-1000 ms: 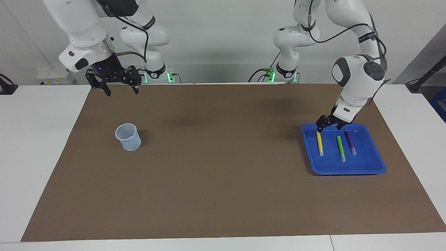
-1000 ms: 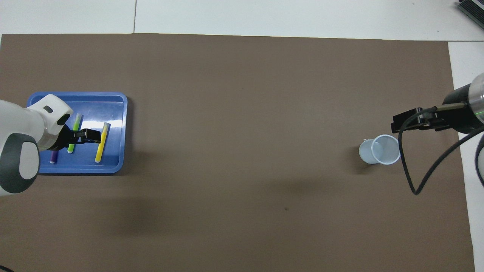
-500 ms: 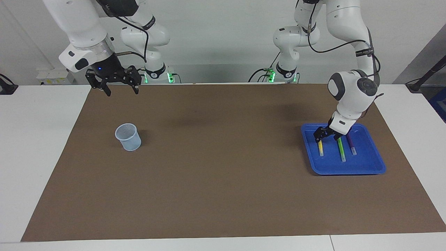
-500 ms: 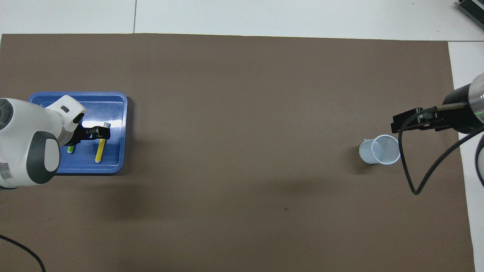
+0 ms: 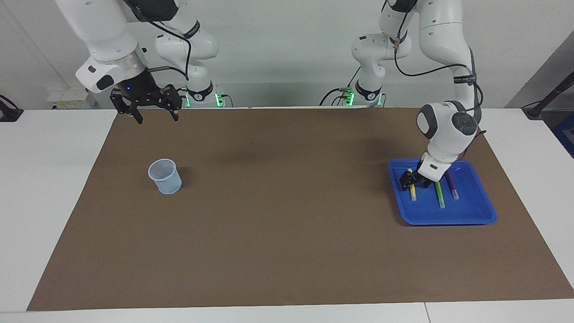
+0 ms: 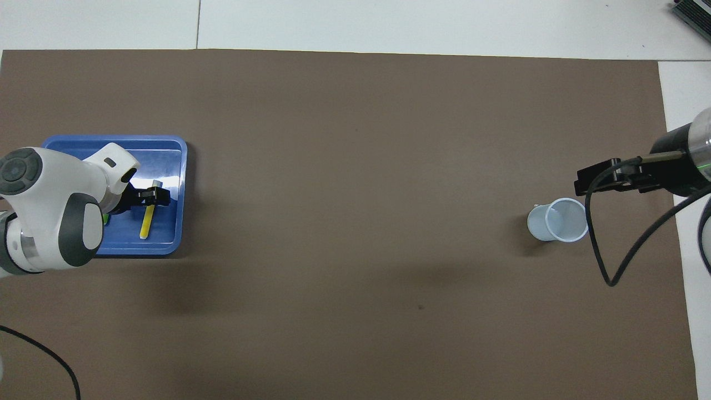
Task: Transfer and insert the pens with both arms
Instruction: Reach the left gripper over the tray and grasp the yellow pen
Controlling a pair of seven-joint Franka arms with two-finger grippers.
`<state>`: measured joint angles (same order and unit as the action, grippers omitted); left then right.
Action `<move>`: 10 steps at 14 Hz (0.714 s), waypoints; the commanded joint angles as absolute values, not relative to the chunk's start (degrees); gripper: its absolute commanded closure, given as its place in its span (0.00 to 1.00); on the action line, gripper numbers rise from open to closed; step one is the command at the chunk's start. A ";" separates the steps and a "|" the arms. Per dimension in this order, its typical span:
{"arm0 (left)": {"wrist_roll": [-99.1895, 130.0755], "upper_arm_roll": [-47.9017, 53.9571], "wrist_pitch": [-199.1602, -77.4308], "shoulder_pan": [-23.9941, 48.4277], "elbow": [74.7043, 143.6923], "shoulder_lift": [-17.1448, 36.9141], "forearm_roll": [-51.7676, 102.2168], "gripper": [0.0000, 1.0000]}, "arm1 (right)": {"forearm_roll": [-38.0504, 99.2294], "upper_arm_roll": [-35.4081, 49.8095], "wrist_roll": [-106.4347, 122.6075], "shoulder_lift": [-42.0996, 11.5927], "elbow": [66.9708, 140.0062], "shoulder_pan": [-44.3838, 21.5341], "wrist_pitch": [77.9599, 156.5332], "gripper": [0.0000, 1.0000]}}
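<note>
i keep my right gripper [image 5: 154, 115] waiting spread above the mat's edge, pale cup [image 5: 165, 176] nearby. my left gripper [image 5: 410, 181] straddles the yellow pen [image 5: 412, 193] in the blue tray [image 5: 448, 217], grip unclear; green pen [image 5: 439, 194] and purple pen [image 5: 451, 186] lie beside.

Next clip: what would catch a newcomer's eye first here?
The blue tray at the left arm's end of the brown mat, holding a yellow pen, a green pen and a purple pen. The left pincer is down in the tray at the yellow pen. Toward the right arm's end stands a pale cup, with the right pincer waiting open in the air over the mat's edge by the robots.
</note>
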<state>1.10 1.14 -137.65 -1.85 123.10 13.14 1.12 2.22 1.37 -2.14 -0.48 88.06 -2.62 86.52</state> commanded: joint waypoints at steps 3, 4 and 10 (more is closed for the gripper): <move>0.35 0.97 -138.43 -0.97 123.49 12.92 1.23 0.72 | 3.43 1.05 -2.11 0.97 89.91 -2.37 87.80 0.00; 0.44 0.88 -138.43 -0.71 123.49 12.92 1.23 0.84 | 3.43 1.05 -2.11 0.97 89.91 -2.37 87.80 0.00; 1.32 0.88 -138.08 0.00 123.40 12.92 1.23 1.00 | 3.43 1.05 -2.11 0.97 89.91 -2.37 87.80 0.00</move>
